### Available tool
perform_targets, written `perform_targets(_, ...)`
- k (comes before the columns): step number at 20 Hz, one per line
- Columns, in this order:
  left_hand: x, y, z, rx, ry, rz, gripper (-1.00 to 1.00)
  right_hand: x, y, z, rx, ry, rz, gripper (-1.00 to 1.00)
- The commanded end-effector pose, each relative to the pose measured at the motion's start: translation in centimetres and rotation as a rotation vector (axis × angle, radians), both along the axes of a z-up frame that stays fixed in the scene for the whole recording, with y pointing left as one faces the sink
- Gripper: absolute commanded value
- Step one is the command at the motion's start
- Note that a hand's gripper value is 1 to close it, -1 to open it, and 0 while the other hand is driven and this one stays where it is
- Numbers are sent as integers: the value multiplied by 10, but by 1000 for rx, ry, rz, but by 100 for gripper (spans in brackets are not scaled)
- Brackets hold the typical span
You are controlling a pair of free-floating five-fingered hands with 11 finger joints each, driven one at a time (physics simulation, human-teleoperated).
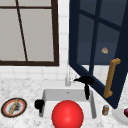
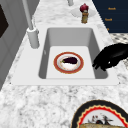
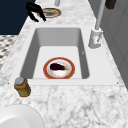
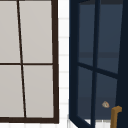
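L black hand point(image 1: 39, 104) sits at the front-left edge of the white sink basin point(image 1: 47, 96); in the left side view point(image 2: 110, 58) its fingers curl down over the basin's near rim, gripping nothing visible. R black hand point(image 1: 85, 81) hangs high above the sink, in front of the steel tap point(image 1: 67, 79), w/ one finger hanging straight down in the air and the rest relaxed, holding nothing.

A big red sphere point(image 1: 67, 115) blocks most of the basin floor in front view, so the red-rimmed round plate point(image 2: 68, 62) w/ a dark purple aubergine point(image 2: 69, 60) on it is hidden there; the side views show it lying on the basin floor, apart from both hands.

Black-and-red-rimmed plate point(image 1: 14, 107) on the marble counter point(image 1: 22, 86) to the L holds smth tan and long, hard to make out. Small brown jar w/ grey lid point(image 1: 105, 110) stands just R of the sink. White dish point(image 1: 120, 116) w/ a dark red item point(image 1: 126, 112) is cut off at the frame edge. Navy glazed cabinet door point(image 1: 100, 45) w/ wooden handle point(image 1: 111, 77) stands open; a small tan object point(image 1: 104, 50) shows behind its glass, unclear what.
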State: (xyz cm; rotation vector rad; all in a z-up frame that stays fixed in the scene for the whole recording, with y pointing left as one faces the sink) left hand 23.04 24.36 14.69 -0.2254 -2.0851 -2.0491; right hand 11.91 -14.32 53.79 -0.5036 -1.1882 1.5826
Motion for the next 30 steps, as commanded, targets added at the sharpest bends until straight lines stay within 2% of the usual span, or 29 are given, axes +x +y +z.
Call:
perform_targets(1,0,0,0,0,0,0,0,12,-28,-3,40,-8,0,-100)
perform_targets(19,0,0,0,0,0,0,0,43,-123,1,218,-29,246,-100)
perform_targets(30,0,0,0,0,0,0,0,68,-186,5,318,-37,369,-100)
